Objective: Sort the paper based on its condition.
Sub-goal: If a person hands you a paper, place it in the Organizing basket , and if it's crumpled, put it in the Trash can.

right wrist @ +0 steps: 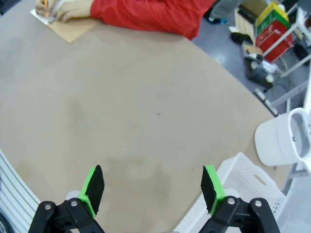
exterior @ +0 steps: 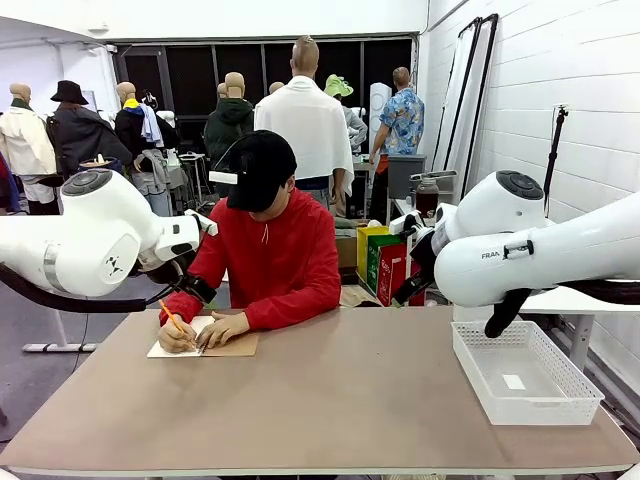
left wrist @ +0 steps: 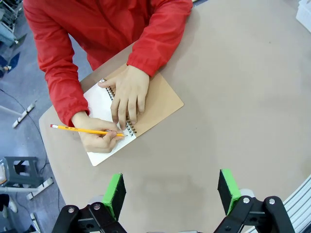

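A thin white sheet of paper (left wrist: 96, 104) in an open spiral notebook lies under a red-sleeved person's hands (left wrist: 127, 92) at the far left of the plain tan tabletop (exterior: 330, 400) in a white-brick-walled room, a white mesh plastic basket (exterior: 500, 402) stands at its right, and the left gripper (left wrist: 170, 175) and right gripper (right wrist: 152, 170) hover above it wide open, empty

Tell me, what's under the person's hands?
A spiral notebook lies open on the table: white page, brown cover alongside. One hand presses on the spiral binding; the other hand holds a yellow pencil on the page. Anything written beneath the hands is covered.
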You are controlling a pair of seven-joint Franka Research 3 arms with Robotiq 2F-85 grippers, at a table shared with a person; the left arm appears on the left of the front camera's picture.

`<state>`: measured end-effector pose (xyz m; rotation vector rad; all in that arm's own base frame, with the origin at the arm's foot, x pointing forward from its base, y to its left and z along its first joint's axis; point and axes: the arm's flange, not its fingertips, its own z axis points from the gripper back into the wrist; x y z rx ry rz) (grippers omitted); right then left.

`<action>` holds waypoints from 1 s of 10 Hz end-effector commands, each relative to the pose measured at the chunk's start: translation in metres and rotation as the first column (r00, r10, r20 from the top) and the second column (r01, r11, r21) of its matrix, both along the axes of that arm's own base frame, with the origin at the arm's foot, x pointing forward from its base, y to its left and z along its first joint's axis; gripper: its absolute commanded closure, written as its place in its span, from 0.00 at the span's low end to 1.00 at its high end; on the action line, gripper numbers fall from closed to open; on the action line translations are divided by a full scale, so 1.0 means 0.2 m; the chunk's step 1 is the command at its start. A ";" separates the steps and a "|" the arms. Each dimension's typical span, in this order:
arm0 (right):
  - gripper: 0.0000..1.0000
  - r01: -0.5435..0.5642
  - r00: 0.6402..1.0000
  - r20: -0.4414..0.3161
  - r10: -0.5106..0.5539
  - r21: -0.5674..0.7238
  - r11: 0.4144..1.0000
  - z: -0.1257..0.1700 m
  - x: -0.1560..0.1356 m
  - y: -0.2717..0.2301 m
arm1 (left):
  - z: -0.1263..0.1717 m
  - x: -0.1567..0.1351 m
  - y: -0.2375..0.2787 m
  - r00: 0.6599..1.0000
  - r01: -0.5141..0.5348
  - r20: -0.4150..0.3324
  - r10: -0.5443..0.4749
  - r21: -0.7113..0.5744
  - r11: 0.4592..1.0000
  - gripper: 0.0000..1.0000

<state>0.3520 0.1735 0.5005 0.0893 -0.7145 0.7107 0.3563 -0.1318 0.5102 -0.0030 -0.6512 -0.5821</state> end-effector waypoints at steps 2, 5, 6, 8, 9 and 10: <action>0.00 -0.054 0.998 0.029 0.054 0.021 0.998 0.06 -0.05 -0.01 | 0.07 -0.07 -0.01 1.000 0.003 0.028 -0.002 -0.040 0.999 0.00; 0.00 -0.063 0.997 0.052 0.062 0.024 0.998 0.09 -0.08 0.00 | 0.11 -0.10 0.00 0.999 -0.006 0.046 0.008 -0.039 0.999 0.00; 0.00 -0.066 0.997 0.047 0.065 0.018 0.998 0.09 -0.08 0.00 | 0.11 -0.10 0.00 0.999 -0.012 0.043 0.013 -0.041 0.999 0.00; 0.00 -0.031 0.998 0.055 0.029 0.021 0.999 0.12 -0.07 0.02 | 0.13 -0.07 0.00 0.998 0.011 0.059 -0.009 -0.024 1.000 0.00; 0.00 -0.031 0.998 0.055 0.029 0.021 0.999 0.12 -0.07 0.02 | 0.13 -0.07 0.00 0.998 0.011 0.059 -0.009 -0.024 1.000 0.00; 0.00 -0.031 0.998 0.055 0.029 0.021 0.999 0.12 -0.07 0.02 | 0.13 -0.07 0.00 0.998 0.011 0.059 -0.009 -0.024 1.000 0.00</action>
